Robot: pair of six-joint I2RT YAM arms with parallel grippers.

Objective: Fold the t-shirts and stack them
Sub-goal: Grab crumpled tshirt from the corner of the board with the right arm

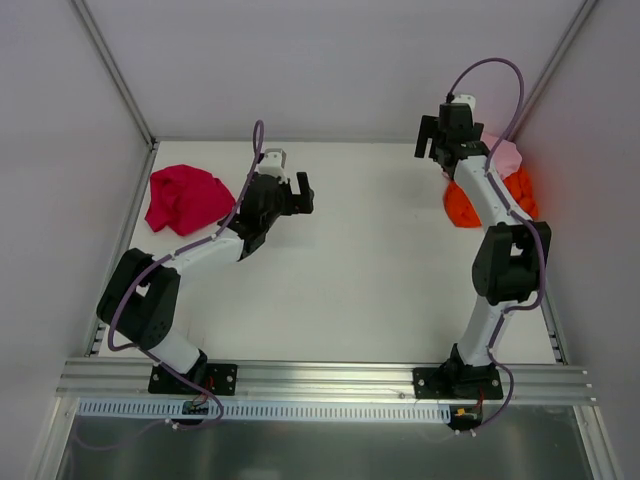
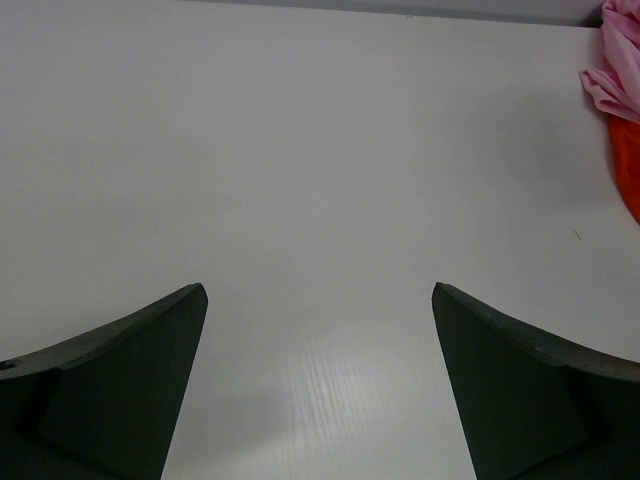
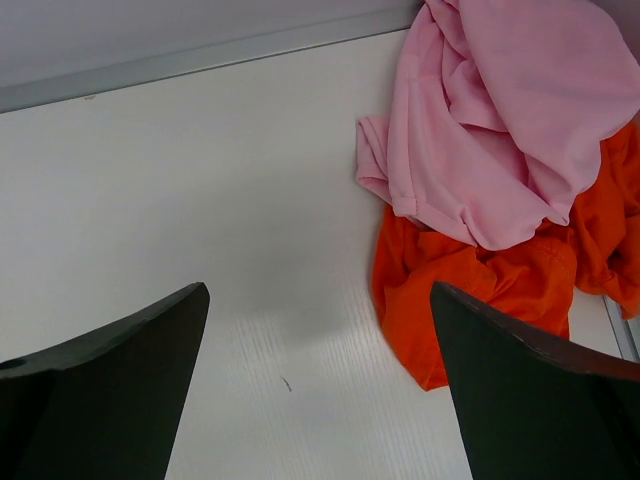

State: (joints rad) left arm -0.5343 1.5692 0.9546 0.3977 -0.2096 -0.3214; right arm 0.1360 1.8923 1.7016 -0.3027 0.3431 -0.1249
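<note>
**Three crumpled shirts on a white table, both grippers wide and holding nothing**

The work surface is a flat white table (image 1: 380, 270) with pale grey walls (image 1: 330, 70) on the far, left and right sides. A ribbed aluminium rail (image 1: 330, 378) runs along its near edge, and the two arm bases are bolted to it.

Three soft cloth t-shirts are in view, all unfolded and bunched. The magenta-red t-shirt (image 1: 185, 198) lies alone at the far left of the table, near the left wall. The other two share one heap at the far right, against the right wall. There the light pink t-shirt (image 3: 500, 130) is draped over the bright orange t-shirt (image 3: 470, 280), which spreads out beneath it on the near side. The two heaps are well apart, with bare table between them.

There are two arms, each with one gripper. The left gripper (image 1: 306, 194) hangs over the table just right of the magenta-red shirt, its dark fingers (image 2: 120, 380) spread wide over bare white surface. The right gripper (image 1: 427, 137) sits just left of the pink-and-orange heap, its fingers (image 3: 530, 400) also spread wide.
</note>
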